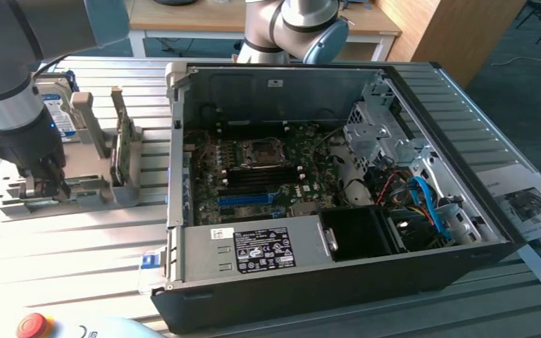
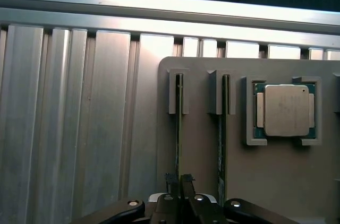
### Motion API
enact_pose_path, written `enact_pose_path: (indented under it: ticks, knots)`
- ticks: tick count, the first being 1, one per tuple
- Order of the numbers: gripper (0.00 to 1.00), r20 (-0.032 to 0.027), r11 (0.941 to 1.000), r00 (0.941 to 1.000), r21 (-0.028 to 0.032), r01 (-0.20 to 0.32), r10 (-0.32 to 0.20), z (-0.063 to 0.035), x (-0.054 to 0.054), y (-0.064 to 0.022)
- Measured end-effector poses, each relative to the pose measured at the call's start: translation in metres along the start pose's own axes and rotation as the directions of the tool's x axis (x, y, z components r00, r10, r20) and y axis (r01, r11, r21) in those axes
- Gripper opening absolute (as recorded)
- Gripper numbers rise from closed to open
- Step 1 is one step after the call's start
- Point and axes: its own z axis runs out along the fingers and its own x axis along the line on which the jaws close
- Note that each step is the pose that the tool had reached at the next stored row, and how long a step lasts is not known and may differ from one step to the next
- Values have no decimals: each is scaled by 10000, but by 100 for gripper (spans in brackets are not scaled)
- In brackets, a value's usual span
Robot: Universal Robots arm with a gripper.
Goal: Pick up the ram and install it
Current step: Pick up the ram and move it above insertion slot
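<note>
Wrist view puts the gripper [image 2: 179,179] right over the ram [image 2: 179,128], which stands on edge in a slot of the grey fixture [image 2: 265,181]; the jaws are drawn narrow and pinch the board's top edge between them. A second stick [image 2: 223,128] stands in the neighbouring slot just beside it, between the held ram and the processor [image 2: 287,110] seated in its own pocket. In the exterior view the gripper [image 1: 43,184] is down on the fixture [image 1: 92,191] on the table [image 1: 73,246], at about nine o'clock from the open computer case [image 1: 346,289]; the motherboard [image 1: 261,169] lies bare inside.

The step in hand looks to be the grasp itself. To do it well, the pads should sit flat on the board's two faces, not on the chips' corners; the grip appears to fall nearer the middle of the stick, so the board may stay level as it comes free. Any pull should run straight up out of the slot with no twist, since a thin board binds easily; the neighbouring stick is close enough to be knocked by a sideways drift.
</note>
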Motion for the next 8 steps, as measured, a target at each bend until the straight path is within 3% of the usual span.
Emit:
enact_pose_path:
  ticks: [8]
  knots:
    - [15, -1, 10000, 10000, 0, -2, 2, -1, 23, 2]
